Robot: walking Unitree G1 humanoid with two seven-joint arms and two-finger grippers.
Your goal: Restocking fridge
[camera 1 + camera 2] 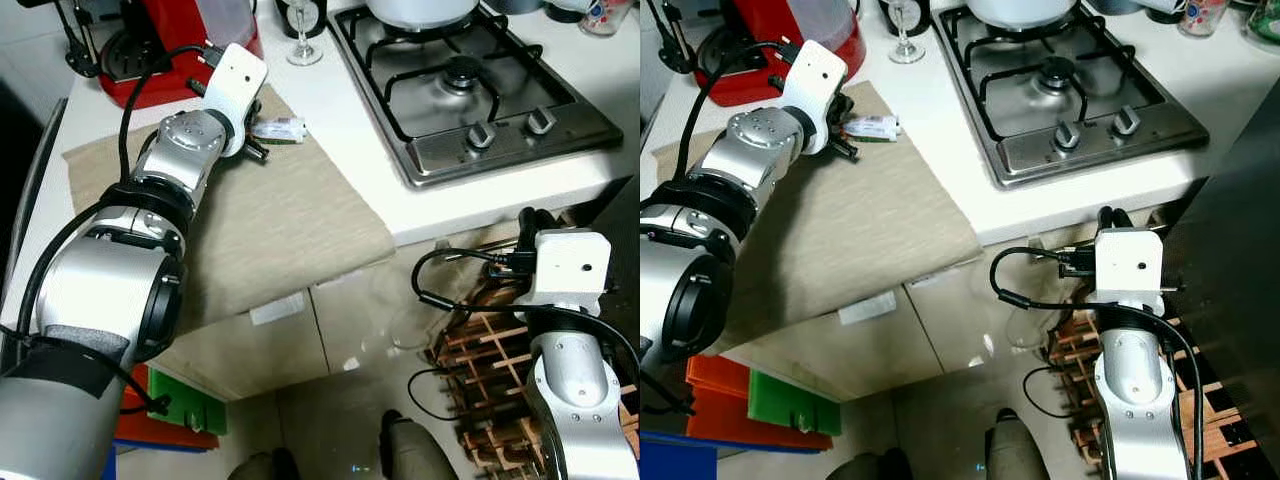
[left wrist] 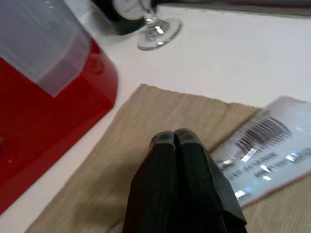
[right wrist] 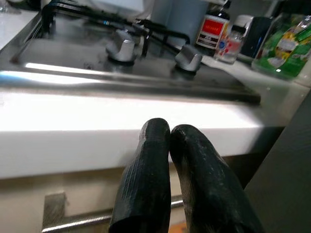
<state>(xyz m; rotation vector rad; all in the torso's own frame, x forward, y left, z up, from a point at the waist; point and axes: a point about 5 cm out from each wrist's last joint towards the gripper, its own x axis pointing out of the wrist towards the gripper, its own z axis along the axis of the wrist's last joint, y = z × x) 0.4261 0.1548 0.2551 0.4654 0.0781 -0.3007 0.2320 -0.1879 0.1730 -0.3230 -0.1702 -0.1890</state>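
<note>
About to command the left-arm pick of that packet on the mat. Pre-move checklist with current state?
1. Left gripper at target: ok, it hovers over the beige mat, next to the plastic packet.
2. Left fingers open for grasp: not ok, pressed shut, holding nothing.
3. Packet reachable: ok, it lies flat on the mat's far edge, nothing on top.
4. Nearby hazards: not ok, wine glass and red appliance stand close behind.
5. Right gripper out of the way: ok, shut, low in front of the hob.
6. Fridge location: cannot tell.
</note>
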